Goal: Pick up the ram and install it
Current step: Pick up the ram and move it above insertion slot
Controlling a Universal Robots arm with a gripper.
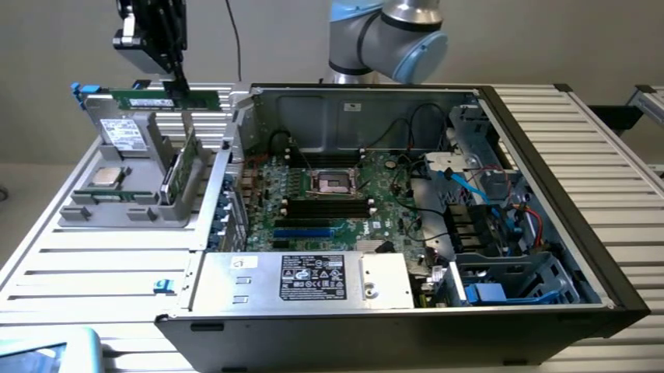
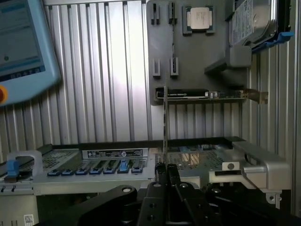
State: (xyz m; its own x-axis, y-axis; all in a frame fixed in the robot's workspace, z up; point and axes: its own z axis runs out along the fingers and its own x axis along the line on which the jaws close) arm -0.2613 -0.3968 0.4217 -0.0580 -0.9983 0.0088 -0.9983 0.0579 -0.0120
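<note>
Jaws are clenched on the ram: the gripper comes down from above and pinches it across the two flat faces, close to mid-length, a touch toward the exterior view's right. In the wrist view the ram is edge-on, a thin line running straight out from between the fingertips of the gripper, so to me it looks square in the jaws, not skewed. It hangs in the air, long axis level, above the grey parts holder at the exterior view's left. It's above the drive and the processor chip seated in that holder. It's well apart from the black memory slots on the board inside the open case. My read on handling: light, thin and stiff along its length, but it won't tolerate bending or twisting. The chips and the contact edge are the fragile bits (static too, presumably). The faces are smooth, so a narrow pinch could let it pivot if one end catches on something. Best hold is the one you've got, across the faces from the upper edge, contact edge left free.
</note>
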